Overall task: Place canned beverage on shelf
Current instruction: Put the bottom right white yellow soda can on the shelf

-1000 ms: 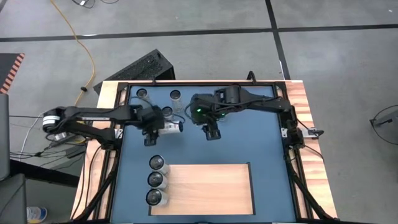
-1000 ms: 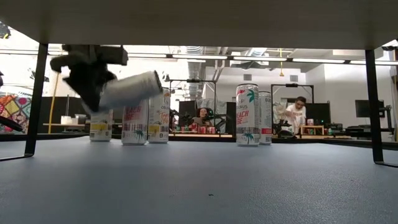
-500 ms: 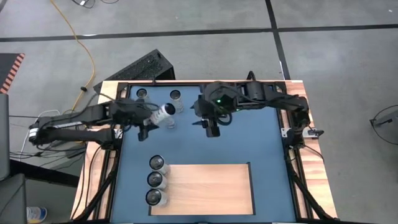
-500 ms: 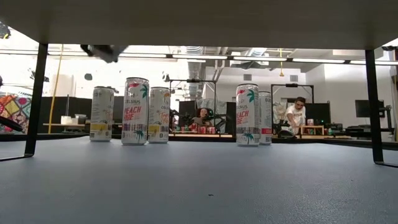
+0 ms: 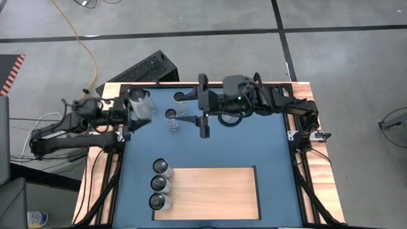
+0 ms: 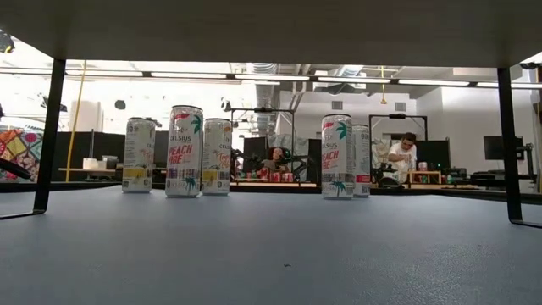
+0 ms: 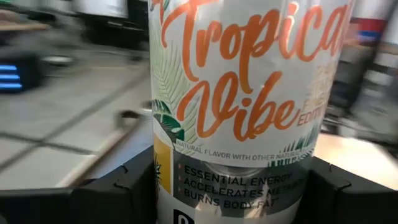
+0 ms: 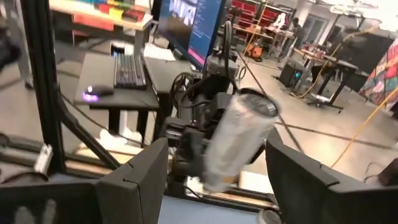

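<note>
My left gripper (image 5: 131,113) is shut on a white "Tropical Vibe" can (image 5: 140,102), raised above the table's far left corner. The can also shows in the right wrist view (image 8: 239,140), tilted. My right gripper (image 5: 198,109) is open and empty, raised over the far middle of the blue surface and facing the left arm. The shelf (image 5: 216,191), a pale wood panel, lies at the near edge with three cans (image 5: 159,183) standing along its left edge. Neither gripper shows in the low view. My left gripper pinches the can's lower body (image 7: 186,186) between its two fingers (image 7: 118,196), one on each side, lying across the can. It comes at the can from the table's left. The can is lifted clear and tilted, its top end (image 8: 258,106) uppermost.
Several more cans (image 6: 185,151) stand on the blue surface near the far edge, two of them (image 5: 172,117) between the grippers. A black frame (image 5: 292,137) runs around the table. People sit in the room beyond (image 6: 405,157).
My left gripper has carried the can up and toward the table's far left corner, out of the low view. The can has turned from lying nearly level to tilted with its top up. My right gripper has moved toward the far left and turned to face the left arm.
</note>
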`<state>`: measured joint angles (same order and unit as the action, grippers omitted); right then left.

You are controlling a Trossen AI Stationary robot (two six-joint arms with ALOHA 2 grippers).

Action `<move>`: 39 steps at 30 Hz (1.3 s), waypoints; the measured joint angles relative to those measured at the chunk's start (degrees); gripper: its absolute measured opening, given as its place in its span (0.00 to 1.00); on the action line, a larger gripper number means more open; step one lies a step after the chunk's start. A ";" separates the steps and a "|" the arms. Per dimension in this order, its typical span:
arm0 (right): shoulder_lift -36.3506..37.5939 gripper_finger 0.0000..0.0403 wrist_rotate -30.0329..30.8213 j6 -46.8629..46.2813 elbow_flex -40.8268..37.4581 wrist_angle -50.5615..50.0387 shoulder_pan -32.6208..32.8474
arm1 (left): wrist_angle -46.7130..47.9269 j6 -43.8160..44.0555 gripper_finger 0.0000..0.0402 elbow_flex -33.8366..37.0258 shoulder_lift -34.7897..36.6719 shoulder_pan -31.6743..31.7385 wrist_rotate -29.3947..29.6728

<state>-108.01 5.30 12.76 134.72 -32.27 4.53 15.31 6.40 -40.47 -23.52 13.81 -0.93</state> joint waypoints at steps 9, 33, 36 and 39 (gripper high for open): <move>-6.00 0.63 23.00 -0.29 0.02 10.63 1.32 | -1.36 -2.33 0.60 0.00 -1.15 0.02 17.35; -15.17 0.64 17.62 -8.36 -0.02 30.71 -4.32 | -13.37 -18.18 0.60 0.07 -9.08 -13.26 40.92; -15.17 0.66 16.11 -7.78 -0.02 30.52 -4.32 | -14.10 -18.97 0.60 0.07 -9.16 -14.30 41.05; -15.17 0.71 15.07 -7.41 -0.02 30.06 -4.32 | -15.22 -19.56 0.60 0.07 -9.78 -14.76 41.14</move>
<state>-123.17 20.37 5.35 134.69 -2.22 0.21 0.09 -13.16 -40.40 -33.29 -0.96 40.20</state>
